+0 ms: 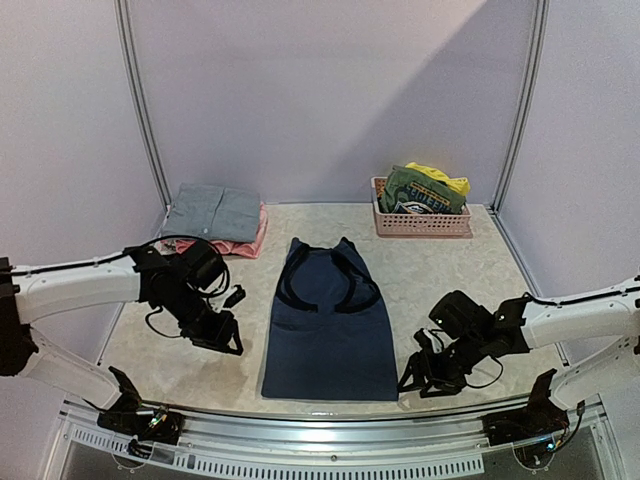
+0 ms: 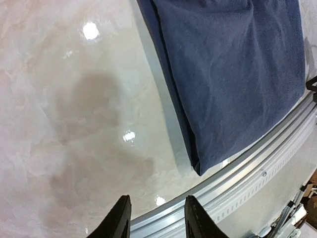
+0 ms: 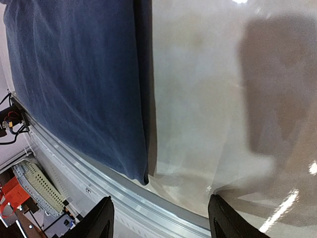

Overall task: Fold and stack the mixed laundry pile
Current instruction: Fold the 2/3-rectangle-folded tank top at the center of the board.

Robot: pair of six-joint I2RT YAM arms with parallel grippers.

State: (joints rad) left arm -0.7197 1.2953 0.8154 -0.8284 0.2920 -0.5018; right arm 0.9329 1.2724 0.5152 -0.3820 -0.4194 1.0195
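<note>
The marbled table (image 1: 450, 270) carries all items. The navy sleeveless top (image 1: 330, 330) lies flat at the table centre, straps toward the far wall and hem at the near edge. No writing shows on its visible face.

At the far left, the grey collared shirt (image 1: 212, 212) sits folded on top of a folded pink garment (image 1: 240, 246).

At the far right, the pink slatted basket (image 1: 420, 224) holds the green printed tee (image 1: 425, 192) with the yellow piece (image 1: 442, 180) behind it. The tee carries pale lettering, too small to read.

The left gripper (image 1: 225, 340) hovers just left of the top. The right gripper (image 1: 415, 378) hovers just right of it.

The wrist views show the finger gaps. The left gripper (image 2: 157, 201) has its fingers partly spread, with nothing between them. The right gripper (image 3: 161, 201) has its fingers spread wide, also with nothing between them. Both views show a hem corner of the top (image 2: 233, 74) (image 3: 74, 74) beside the metal rail (image 2: 237, 173).
</note>
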